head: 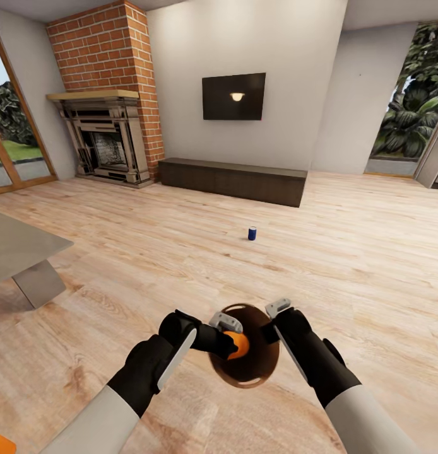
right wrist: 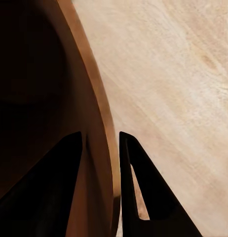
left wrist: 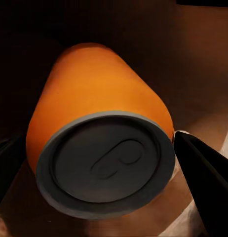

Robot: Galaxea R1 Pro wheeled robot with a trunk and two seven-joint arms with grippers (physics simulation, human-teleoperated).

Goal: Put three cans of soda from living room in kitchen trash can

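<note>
In the head view my left gripper is shut on an orange soda can and holds it on its side over the mouth of the trash can. The left wrist view shows that orange can grey top first against the bin's brown inside, with a dark finger beside it. My right gripper is shut on the bin's rim; in its wrist view the rim runs between the two fingers. The dark blue can stands on the floor farther ahead. A second orange can shows at my lower left.
The stone coffee table stands at the left. Along the far wall are the brick fireplace, the long dark low cabinet and the wall TV. Open wooden floor lies between me and the blue can.
</note>
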